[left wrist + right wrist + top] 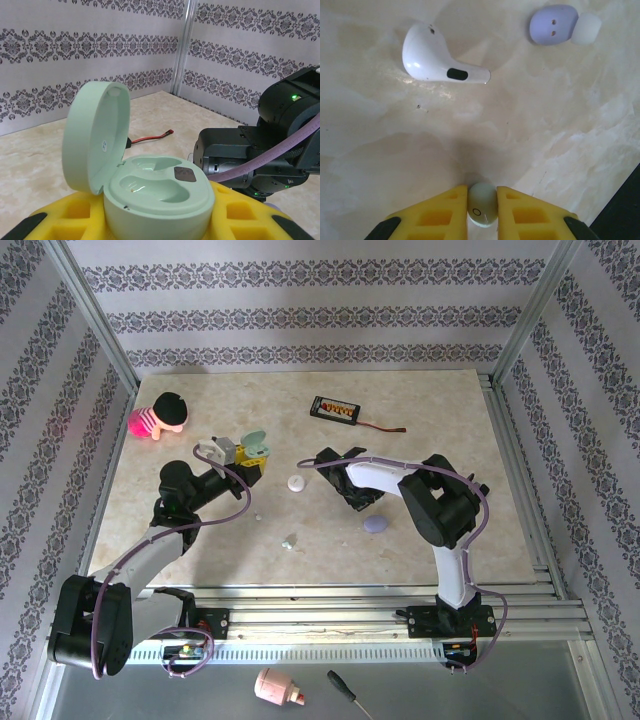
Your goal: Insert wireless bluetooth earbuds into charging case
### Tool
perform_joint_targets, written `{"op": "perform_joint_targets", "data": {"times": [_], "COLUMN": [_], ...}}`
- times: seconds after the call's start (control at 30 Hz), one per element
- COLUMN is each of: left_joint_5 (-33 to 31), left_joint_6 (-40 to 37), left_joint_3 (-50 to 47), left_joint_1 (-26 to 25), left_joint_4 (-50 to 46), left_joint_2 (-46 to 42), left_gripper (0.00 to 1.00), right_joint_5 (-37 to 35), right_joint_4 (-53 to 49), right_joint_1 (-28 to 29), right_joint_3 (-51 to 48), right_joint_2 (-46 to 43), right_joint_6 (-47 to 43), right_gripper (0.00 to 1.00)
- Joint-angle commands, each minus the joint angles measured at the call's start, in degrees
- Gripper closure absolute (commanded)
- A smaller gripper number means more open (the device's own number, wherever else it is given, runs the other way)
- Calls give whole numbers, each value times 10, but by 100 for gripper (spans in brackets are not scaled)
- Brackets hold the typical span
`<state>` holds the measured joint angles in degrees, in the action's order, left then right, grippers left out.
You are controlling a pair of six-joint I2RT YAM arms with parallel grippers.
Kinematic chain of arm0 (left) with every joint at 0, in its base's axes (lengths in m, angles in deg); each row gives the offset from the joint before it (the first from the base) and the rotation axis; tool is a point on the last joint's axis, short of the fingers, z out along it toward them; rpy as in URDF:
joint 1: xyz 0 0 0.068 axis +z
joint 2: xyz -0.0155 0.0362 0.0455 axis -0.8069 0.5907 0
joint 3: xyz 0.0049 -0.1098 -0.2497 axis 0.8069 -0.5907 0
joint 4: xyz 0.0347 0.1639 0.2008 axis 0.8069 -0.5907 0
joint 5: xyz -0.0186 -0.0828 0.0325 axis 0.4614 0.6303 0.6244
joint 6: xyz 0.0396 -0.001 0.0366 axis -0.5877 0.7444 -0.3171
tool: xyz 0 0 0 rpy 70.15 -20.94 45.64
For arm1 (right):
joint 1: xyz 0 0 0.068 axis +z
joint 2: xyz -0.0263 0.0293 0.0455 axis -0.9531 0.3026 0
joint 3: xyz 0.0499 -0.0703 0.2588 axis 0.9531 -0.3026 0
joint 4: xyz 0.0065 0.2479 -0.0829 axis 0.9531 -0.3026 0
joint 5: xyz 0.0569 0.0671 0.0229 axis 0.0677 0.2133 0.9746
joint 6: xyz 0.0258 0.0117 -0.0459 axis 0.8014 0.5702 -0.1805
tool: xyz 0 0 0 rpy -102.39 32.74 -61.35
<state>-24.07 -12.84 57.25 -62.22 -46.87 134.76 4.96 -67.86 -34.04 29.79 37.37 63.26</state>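
Marbled beige table (pixel 420 430) carries most of what we see. On the left, our left gripper (pixel 248 464) clamps the mint-green charging case (pixel 160 192) between its yellow fingers, with the lid hinged up. Mid-table to the right, our right gripper (pixel 482 200) is closed narrowly around a mint-green earbud (pixel 483 212). Near its fingertips a white stemmed earbud (pixel 437 57) and a lavender earbud (pixel 555 24) lie apart on the table.

Mint case (pixel 160 200) — base cut off below.
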Motion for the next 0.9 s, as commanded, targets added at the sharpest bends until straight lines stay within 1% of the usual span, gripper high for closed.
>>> {"op": "perform_joint_targets", "data": {"times": [0.0, 0.07, 0.17, 0.37, 0.57, 0.67, 0.73, 0.87], "left_joint_5": [21, 28, 40, 59, 93, 112, 125, 145], "left_joint_6": [-8, -9, -1, -9, -4, -14, -21, -17], "left_joint_3": [10, 11, 15, 35, 51, 69, 80, 88], "left_joint_1": [6, 6, 4, -17, -50, -64, -71, -76], "left_joint_4": [9, 11, 24, 29, 63, 45, 30, 27], "left_joint_2": [4, 8, 12, 35, 72, 78, 78, 82], "left_gripper": [74, 74, 74, 74, 74, 74, 74, 74], "right_joint_5": [5, 30, 88, 255, 463, 562, 623, 698], "right_joint_4": [4, 16, 36, 57, 98, 133, 174, 254], "right_joint_1": [-9, -14, -23, -53, -83, -85, -83, -80], "right_joint_3": [-16, -26, -41, -47, -34, -27, -26, -34], "right_joint_2": [-34, -65, -116, -222, -305, -331, -347, -369], "right_joint_6": [-10, -7, -3, 19, 50, 65, 85, 125], "right_gripper": [84, 84, 84, 83, 83, 83, 83, 83]}}
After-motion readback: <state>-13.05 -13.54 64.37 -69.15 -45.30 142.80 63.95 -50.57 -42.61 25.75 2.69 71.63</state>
